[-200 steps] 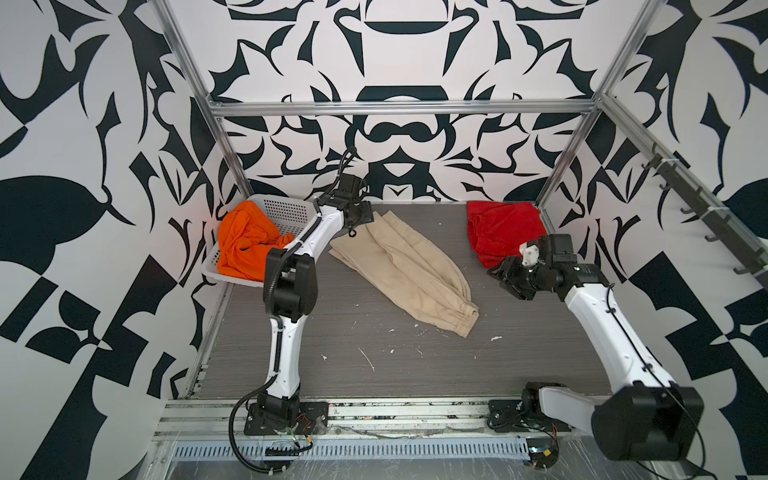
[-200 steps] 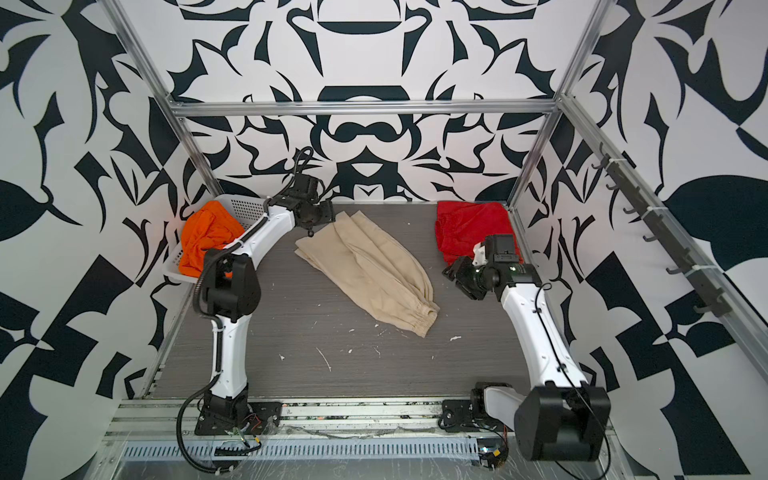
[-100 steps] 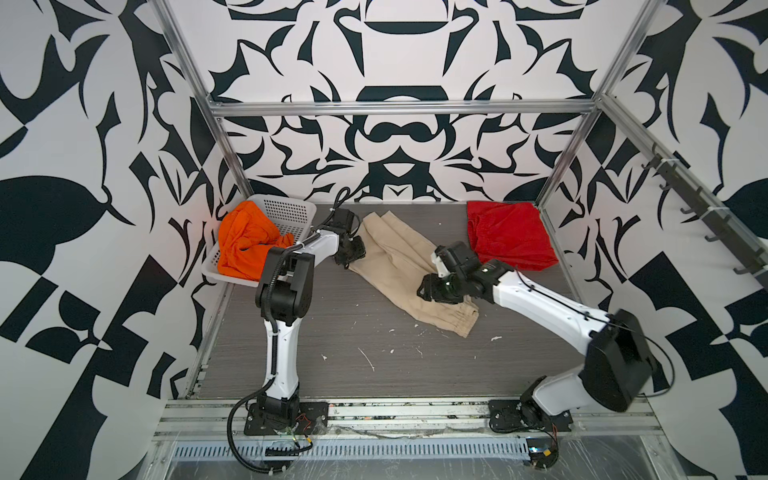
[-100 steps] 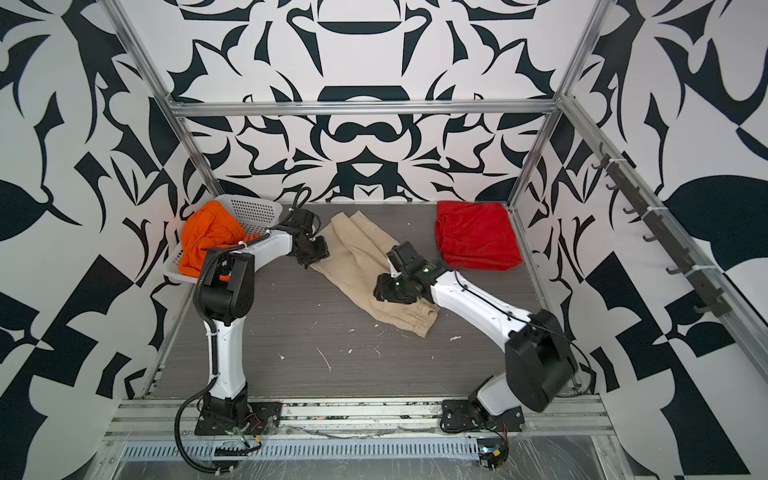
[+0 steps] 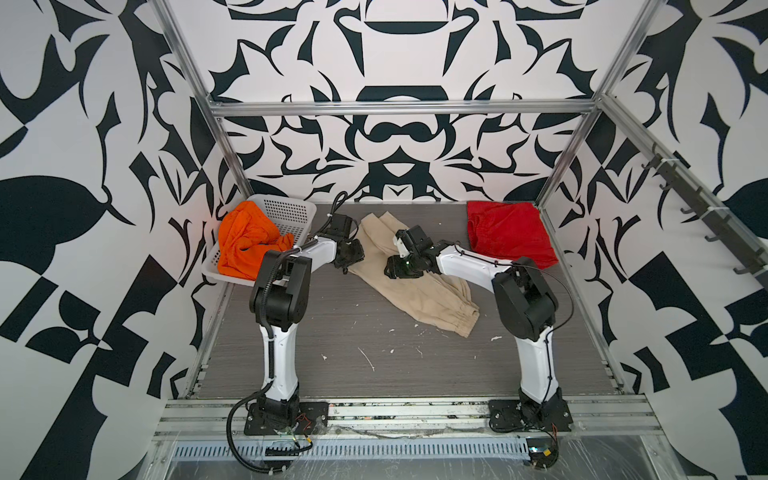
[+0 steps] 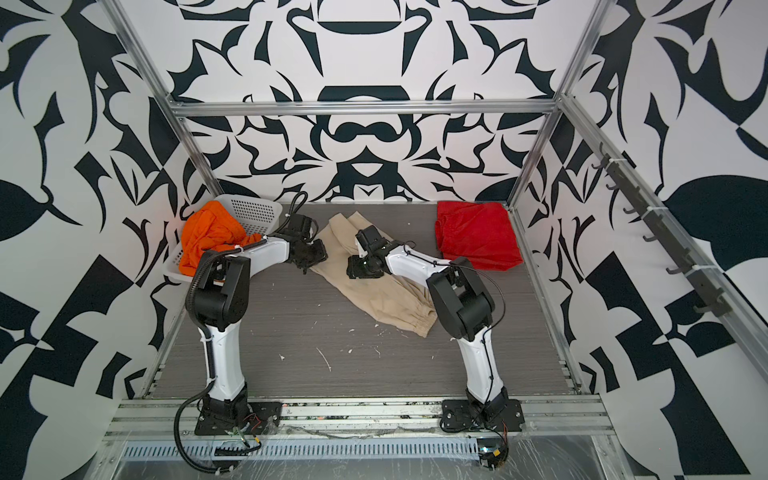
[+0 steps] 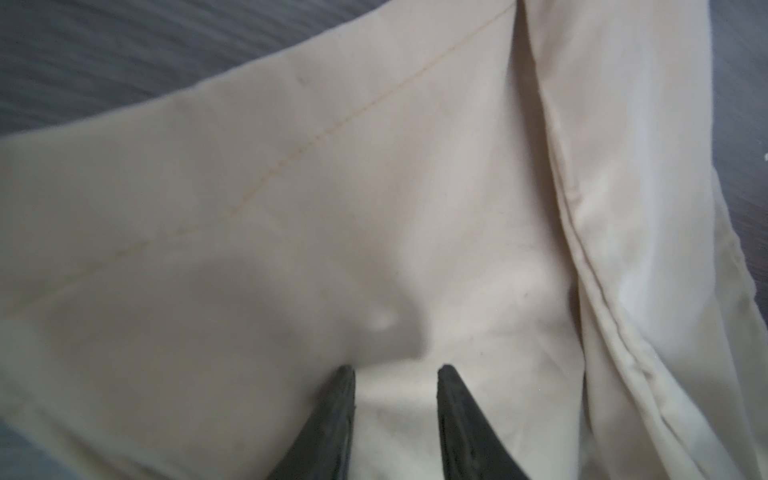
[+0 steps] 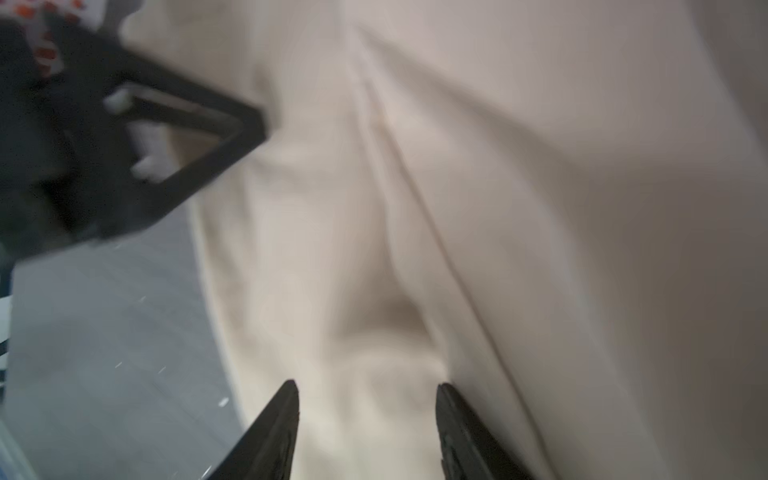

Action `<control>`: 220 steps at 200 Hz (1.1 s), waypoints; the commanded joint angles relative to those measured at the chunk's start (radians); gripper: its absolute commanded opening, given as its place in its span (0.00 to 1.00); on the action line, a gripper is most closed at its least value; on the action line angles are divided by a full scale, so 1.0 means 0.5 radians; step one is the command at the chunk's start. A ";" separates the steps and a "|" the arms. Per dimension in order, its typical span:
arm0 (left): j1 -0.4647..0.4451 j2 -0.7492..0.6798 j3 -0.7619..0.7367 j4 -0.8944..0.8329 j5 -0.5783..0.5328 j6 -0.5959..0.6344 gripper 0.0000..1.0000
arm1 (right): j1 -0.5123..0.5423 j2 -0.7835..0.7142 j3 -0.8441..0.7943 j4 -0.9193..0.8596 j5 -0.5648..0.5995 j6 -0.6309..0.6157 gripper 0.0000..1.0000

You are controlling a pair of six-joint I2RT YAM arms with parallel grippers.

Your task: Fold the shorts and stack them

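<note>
- Beige shorts [image 5: 419, 297] lie mid-frame; red shorts [image 5: 507, 237] upper right, orange shorts [image 5: 245, 245] upper left (in a basket [image 5: 291, 210]).
- Left gripper [image 7: 395, 369] on beige cloth: we cannot tell if it grips.
- Right gripper [image 8: 368, 384]: 2 jaws apart.

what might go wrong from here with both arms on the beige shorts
1. The left fingers sit at only a small pucker of the beige fabric shorts. They may catch just the top layer, so a lift would likely drag the shorts askew.
2. The right fingers work close by, with the left ones showing in the right wrist view. The two could collide or pull the cloth against each other.
</note>
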State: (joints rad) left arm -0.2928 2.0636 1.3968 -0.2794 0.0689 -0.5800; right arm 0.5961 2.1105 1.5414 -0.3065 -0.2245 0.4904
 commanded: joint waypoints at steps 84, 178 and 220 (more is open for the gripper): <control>-0.005 -0.269 -0.438 -0.157 -0.073 -0.085 0.39 | -0.783 -0.160 0.086 -0.032 -0.107 -0.257 0.57; -0.287 -1.201 -1.002 -0.275 -0.113 -0.415 0.45 | -0.333 -1.199 -1.192 0.217 -0.248 0.048 0.55; -0.327 -1.026 -0.685 -0.082 0.102 -0.279 0.43 | -0.196 -1.164 -1.387 0.492 -0.397 0.211 0.54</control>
State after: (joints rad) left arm -0.4450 1.4708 0.9550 -0.3794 0.0563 -0.7490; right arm 0.4622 1.5246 0.8696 -0.1909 -0.3702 0.5270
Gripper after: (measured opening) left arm 0.435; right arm 0.546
